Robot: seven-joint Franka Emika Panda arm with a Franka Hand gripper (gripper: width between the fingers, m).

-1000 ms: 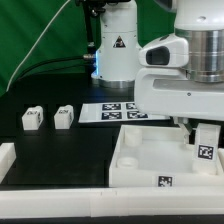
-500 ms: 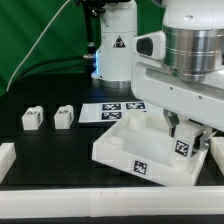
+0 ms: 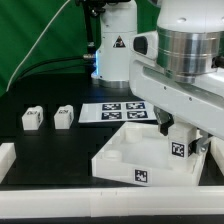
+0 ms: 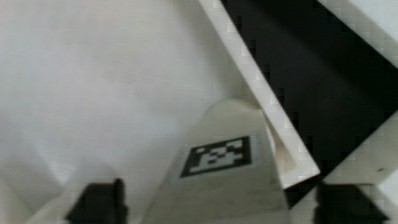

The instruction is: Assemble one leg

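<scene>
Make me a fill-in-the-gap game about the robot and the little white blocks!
The end effector holds a leg over the white ___. 
___ loose legs sit together on the black table. 
The marker board lies ___ on the table. 
Each leg carries a black-and-white ___.

Missing words: tray; two; flat; tag
</scene>
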